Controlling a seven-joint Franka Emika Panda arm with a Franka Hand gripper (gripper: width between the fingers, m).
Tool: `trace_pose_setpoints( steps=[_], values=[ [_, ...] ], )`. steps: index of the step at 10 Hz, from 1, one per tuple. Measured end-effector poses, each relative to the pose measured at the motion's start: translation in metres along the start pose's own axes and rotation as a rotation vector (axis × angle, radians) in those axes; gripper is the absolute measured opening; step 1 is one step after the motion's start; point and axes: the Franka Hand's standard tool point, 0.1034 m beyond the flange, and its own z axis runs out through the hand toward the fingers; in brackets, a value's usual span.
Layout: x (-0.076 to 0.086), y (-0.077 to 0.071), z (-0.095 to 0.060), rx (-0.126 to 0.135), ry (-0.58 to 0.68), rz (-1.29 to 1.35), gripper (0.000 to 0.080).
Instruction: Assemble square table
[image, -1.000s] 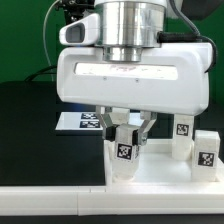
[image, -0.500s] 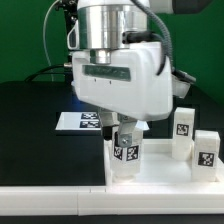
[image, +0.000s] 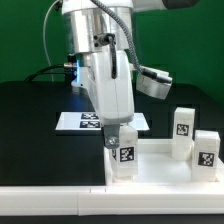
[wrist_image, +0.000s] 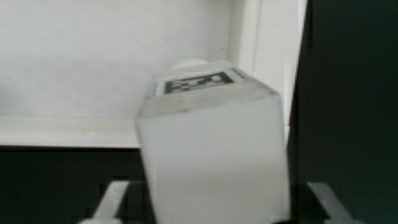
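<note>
Pincer (image: 124, 138) apparently gripping leg (image: 125, 155), at tabletop (image: 160, 170) corner edge

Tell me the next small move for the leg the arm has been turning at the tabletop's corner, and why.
Probably open the jaws and let it go. The gripper has its jaws closed around the small white chunky tagged leg, which stands upright at the near corner of the large white square tray-like tabletop. Whether it is fully seated cannot be seen, but this turn seems finished. Two more tagged legs wait on the exterior view's right.
</note>
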Motion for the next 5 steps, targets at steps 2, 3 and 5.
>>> trace_pose_setpoints(
  steps=[2,3,5],
  values=[
    [-0.014,-0.007,-0.006,-0.025,0.041,-0.288,0.0532],
    [-0.024,-0.011,-0.008,-0.025,0.054,-0.488,0.0625],
    [-0.027,-0.008,-0.009,-0.029,0.049,-0.647,0.0642]
  ],
)
